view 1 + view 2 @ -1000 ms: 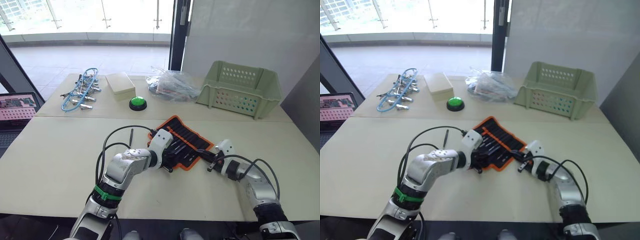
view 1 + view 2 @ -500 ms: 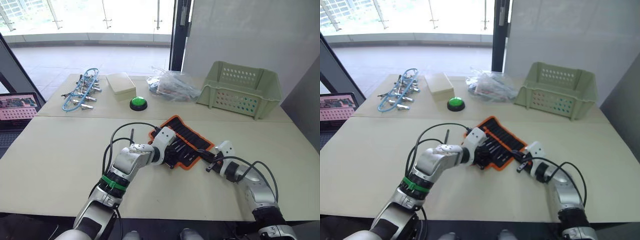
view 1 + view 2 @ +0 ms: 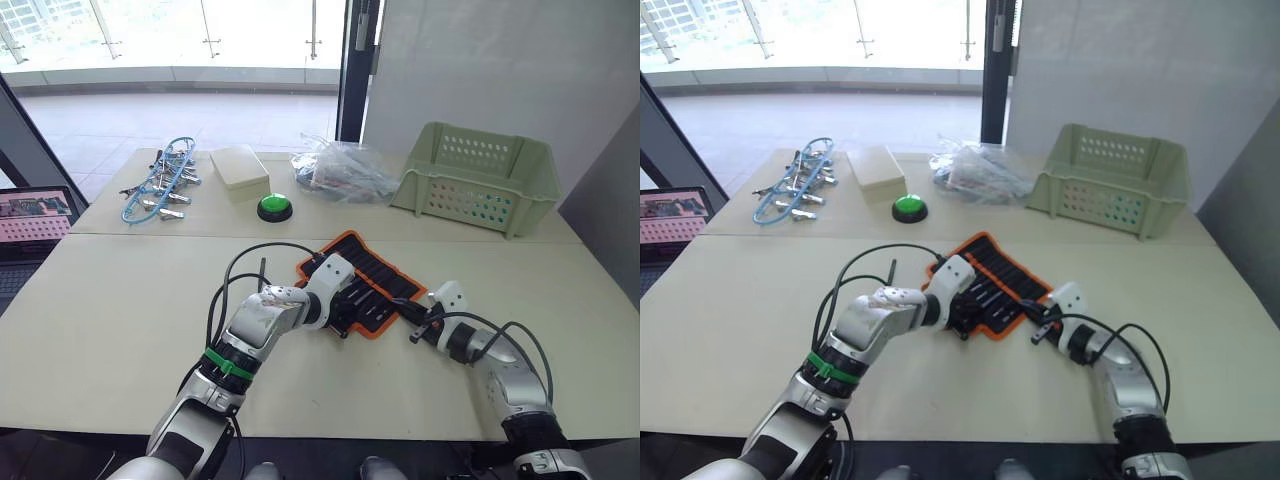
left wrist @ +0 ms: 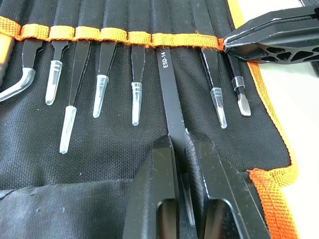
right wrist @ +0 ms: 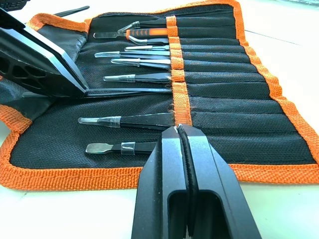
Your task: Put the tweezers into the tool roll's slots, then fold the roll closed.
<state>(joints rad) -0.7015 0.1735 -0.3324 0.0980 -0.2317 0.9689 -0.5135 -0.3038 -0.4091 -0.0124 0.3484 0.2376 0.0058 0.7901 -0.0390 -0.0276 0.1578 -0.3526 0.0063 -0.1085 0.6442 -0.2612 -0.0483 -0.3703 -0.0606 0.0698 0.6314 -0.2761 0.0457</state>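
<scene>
The tool roll [image 3: 372, 264] lies open on the table, black with orange edging. Several tweezers [image 4: 102, 82] sit in its slots [image 5: 214, 79] under an orange band. My left gripper [image 4: 180, 145] is shut on one black tweezers marked ESD-14 [image 4: 167, 84], whose far end runs under the band. My right gripper [image 5: 178, 130] is shut, its tips resting on the orange band near the roll's edge. One loose tweezers [image 3: 264, 270] lies on the table left of the roll.
A green basket [image 3: 480, 180] stands at the back right, with a plastic bag [image 3: 345, 170], a green button [image 3: 275, 207] and a beige box [image 3: 240, 166] along the back. Silver clips with blue cables [image 3: 160, 185] lie back left. A laptop [image 3: 35, 215] sits at the left edge.
My left gripper has edged a little farther over the roll with the tweezers in it. The right gripper has hardly moved.
</scene>
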